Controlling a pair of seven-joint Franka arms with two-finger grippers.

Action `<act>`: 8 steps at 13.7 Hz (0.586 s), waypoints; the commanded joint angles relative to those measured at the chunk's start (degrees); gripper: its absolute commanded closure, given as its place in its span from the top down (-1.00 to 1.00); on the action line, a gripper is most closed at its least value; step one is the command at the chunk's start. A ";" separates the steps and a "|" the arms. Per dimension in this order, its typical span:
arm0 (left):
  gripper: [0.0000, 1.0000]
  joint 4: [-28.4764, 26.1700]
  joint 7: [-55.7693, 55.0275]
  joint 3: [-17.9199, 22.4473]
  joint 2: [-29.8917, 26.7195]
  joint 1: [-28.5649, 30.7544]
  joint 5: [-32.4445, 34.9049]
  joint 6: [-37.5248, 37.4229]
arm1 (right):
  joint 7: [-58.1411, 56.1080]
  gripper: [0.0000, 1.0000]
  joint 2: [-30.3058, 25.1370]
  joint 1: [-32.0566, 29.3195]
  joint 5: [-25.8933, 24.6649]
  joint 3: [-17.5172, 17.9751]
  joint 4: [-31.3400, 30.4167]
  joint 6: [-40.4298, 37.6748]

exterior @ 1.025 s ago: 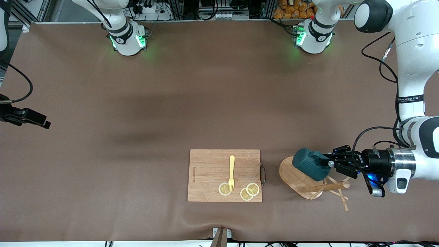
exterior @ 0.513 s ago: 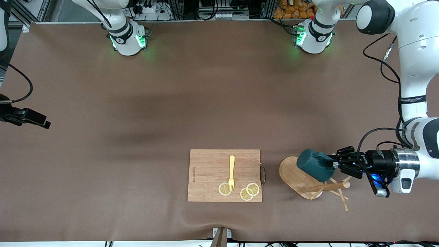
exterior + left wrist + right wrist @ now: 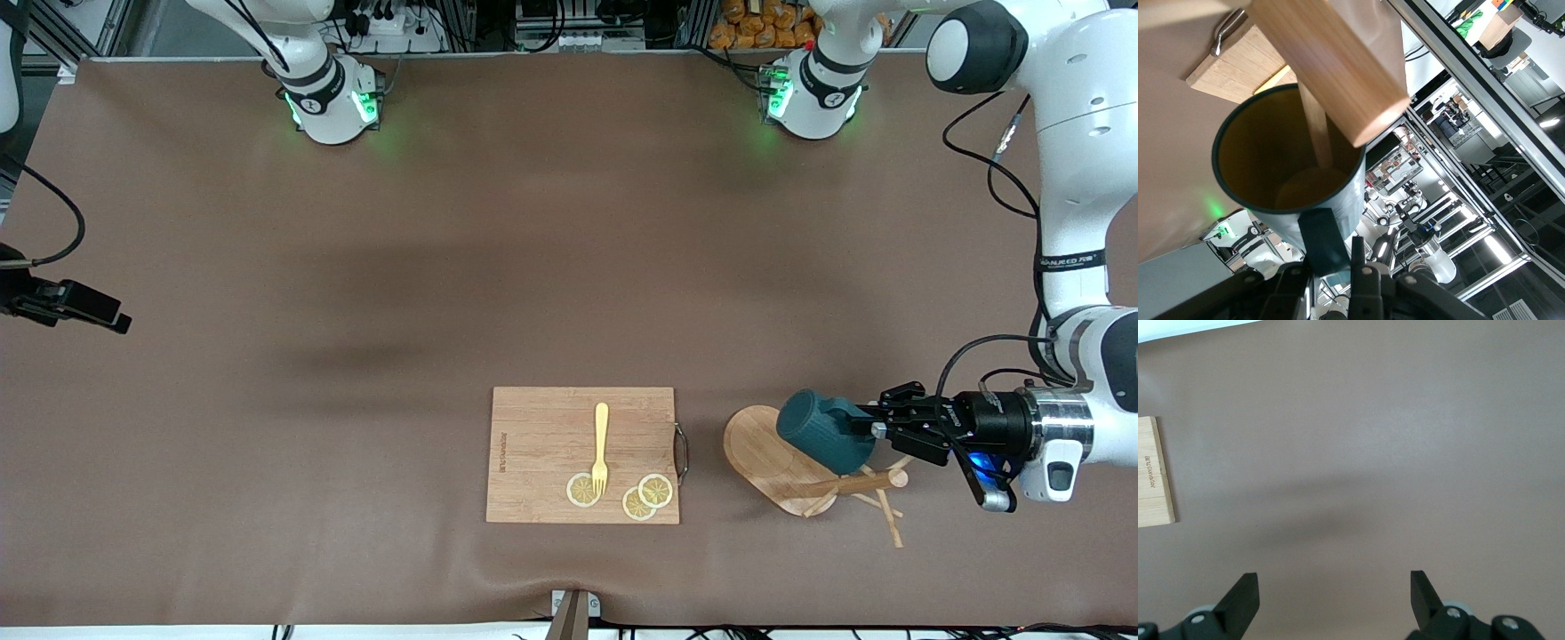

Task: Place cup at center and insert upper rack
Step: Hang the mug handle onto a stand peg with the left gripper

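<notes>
Your left gripper [image 3: 876, 430] was clamped on the cup's [image 3: 822, 430] small handle, the rigid, probably smooth-glazed mug hanging sideways at the upper part of the standing rack [image 3: 782, 462], a peg inside it. Your right gripper [image 3: 1335, 597] waited, jaws spread, over bare table.

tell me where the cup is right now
In the front view the cup is held on its side by the left gripper, at the upper part of the standing rack, toward the left arm's end of the table beside the cutting board.

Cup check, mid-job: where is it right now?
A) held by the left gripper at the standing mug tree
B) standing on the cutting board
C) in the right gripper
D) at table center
A: the left gripper clamps the cup at the standing mug tree.
</notes>
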 commanded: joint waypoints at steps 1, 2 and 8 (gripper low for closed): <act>-1.00 0.73 2.80 -0.45 1.21 0.98 -1.41 -1.21 | -0.07 1.00 0.11 -1.31 0.97 0.99 0.28 0.05; -1.00 0.81 3.24 -0.45 1.56 0.98 -1.32 -1.21 | -0.07 1.00 0.11 -1.31 0.97 0.99 0.28 0.05; -1.00 0.81 3.42 -0.45 1.65 2.12 -1.32 -1.21 | -0.07 1.00 0.11 -1.40 0.97 0.99 0.28 0.14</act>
